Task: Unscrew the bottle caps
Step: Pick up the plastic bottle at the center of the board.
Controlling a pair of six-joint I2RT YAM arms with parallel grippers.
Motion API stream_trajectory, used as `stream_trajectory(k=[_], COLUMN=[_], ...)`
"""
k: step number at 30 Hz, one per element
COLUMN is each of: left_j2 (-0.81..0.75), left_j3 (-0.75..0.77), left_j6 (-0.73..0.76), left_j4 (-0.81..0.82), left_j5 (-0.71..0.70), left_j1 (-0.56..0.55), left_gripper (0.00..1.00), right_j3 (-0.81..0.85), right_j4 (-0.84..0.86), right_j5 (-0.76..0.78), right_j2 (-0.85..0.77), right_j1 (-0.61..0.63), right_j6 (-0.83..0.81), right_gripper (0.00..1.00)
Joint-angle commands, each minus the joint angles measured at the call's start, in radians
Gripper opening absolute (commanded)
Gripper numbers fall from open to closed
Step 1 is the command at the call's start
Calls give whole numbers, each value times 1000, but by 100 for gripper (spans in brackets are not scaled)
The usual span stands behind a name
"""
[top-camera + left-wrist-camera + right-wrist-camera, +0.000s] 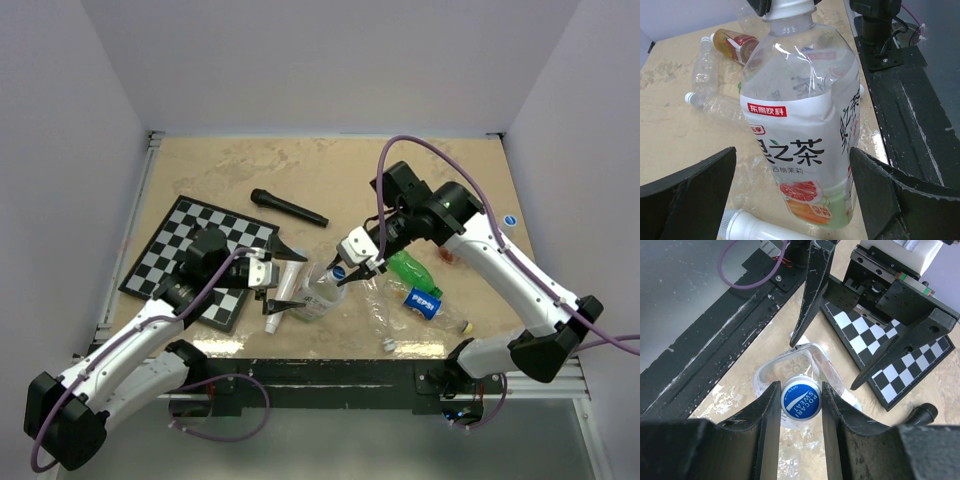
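Right gripper (800,388) pinched the blue cap (801,401) from above.
Bottle (805,125) stood upright; left gripper (792,150) (jaws wide) flanked it, ungripped.

My left arm (130,345) reaches in low from its base toward the middle. The left gripper (297,280) lies roughly level, with both fingers (690,200) spread wide. My right arm (500,265) folds back from a far elbow with the wrist tipped down. The right gripper (347,272) pinches the blue cap (801,401) between its fingers (762,425). The contact looks firm, though the pads are partly hidden.
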Motion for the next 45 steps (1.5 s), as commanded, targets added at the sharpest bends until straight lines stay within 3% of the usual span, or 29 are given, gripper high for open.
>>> stream_trajectory(k=[1,26,32,37,40,43,45], left_j2=[5,262,256,256,259,255,243], left_j3=[-6,7,11,24,33,61,84], left_j6=[44,-213,-223,-224,-214,-159,-125], left_j4=[53,267,272,258,235,150,91], left_j5=[44,337,339,354,354,324,252], left_j1=[-3,-47,-52,-52,-50,-50,-50], left_gripper=[100,98,89,65,39,6,0], right_j3=[-14,90,107,107,101,84,58], right_j4=[-11,-11,-11,-9,-9,29,121], right_j5=[-31,-57,-46,-45,-46,-33,-1], right_j2=[-44,-2,5,-1,-12,-22,-42], right_j1=[14,57,57,54,44,23,8], right_j6=[-33,-34,-33,-15,-2,71,204], right_gripper=[0,0,0,0,0,2,7])
